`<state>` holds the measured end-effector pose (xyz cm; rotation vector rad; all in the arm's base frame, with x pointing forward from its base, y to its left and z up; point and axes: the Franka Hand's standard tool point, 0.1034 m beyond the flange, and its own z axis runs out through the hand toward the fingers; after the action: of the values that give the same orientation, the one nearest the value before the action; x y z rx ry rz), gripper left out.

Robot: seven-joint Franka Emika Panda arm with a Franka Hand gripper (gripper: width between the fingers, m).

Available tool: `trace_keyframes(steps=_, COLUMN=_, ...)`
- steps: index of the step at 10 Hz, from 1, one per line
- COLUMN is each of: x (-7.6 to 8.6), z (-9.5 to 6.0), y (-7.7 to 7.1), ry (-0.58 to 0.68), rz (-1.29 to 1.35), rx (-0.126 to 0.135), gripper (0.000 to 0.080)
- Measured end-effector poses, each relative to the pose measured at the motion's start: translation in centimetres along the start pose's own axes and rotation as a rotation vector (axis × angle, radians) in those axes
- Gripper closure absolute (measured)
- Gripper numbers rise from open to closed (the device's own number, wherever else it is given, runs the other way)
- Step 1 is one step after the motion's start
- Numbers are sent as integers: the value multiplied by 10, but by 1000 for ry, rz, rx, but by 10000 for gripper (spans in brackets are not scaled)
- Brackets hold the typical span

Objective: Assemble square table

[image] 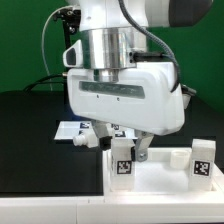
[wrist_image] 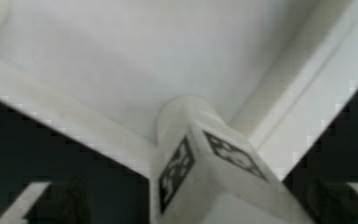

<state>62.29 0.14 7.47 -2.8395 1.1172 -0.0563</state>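
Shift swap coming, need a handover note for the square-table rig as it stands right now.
Gripper: open, jaws on either side of a tagged leg, not clamping it.
Tabletop slab: lies flat; that leg and a second leg stand upright on it.
Done: two legs placed; cannot tell whether they are seated tight.
Left: the other legs. A white part, possibly one of them, lies by the marker board.

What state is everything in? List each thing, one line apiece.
claw: open, gripping nothing
leg at the exterior view's left: upright on the tabletop
leg at the exterior view's right: upright on the tabletop
tabletop: lying flat
marker board: lying flat
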Motion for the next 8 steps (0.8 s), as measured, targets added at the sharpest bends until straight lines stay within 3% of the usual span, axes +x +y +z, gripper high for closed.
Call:
trace_keyframes(steps=4, x=2, z=-2, y=-1, ry=1, rz=-358, rx=-10, gripper=151)
trace_keyframes(steps=6, x=16, z=-8, y=-3, ry=37, rz=-769, rx=-17, gripper=151)
trace_keyframes(steps=8, x=21, z=-9, y=-8, ry=87, rz=-776, rx=-11, gripper=151)
